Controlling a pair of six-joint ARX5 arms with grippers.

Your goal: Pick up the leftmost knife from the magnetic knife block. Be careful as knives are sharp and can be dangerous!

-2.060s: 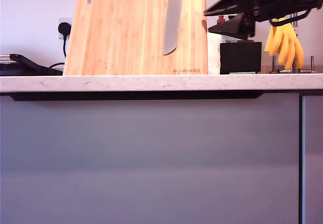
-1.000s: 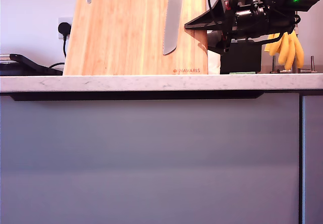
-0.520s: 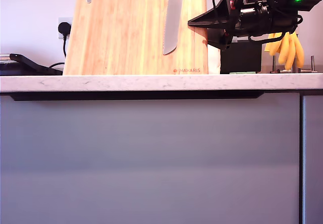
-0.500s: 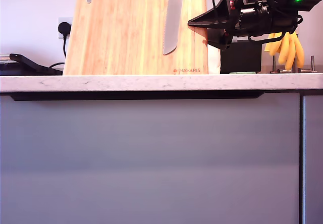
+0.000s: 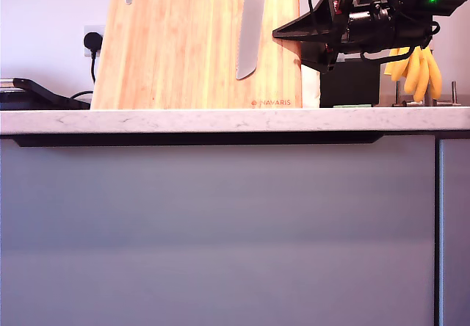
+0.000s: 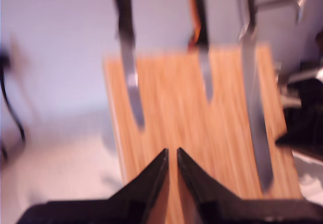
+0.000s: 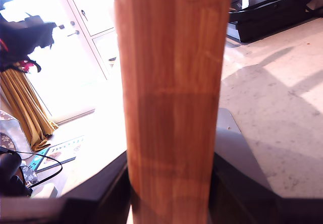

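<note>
magnetic knife block [image 7: 171, 108] between my second gripper's [image 7: 171, 193] jaws, seemingly

Tall bamboo-wood magnetic knife block [image 5: 198, 43] — fills my second gripper's [image 7: 171, 183] jaw gap; black box [image 5: 351, 84] just behind it.

Place: we take this for a home kitchen.
Worktop: we see a pale stone counter [image 5: 220, 120] over grey cupboard fronts [image 5: 220, 230].
Kitchenware: a wooden knife block [image 5: 191, 54] carrying blades.
Other signs: yellow rubber gloves [image 5: 415, 65], a wall socket [image 5: 93, 41].
</note>
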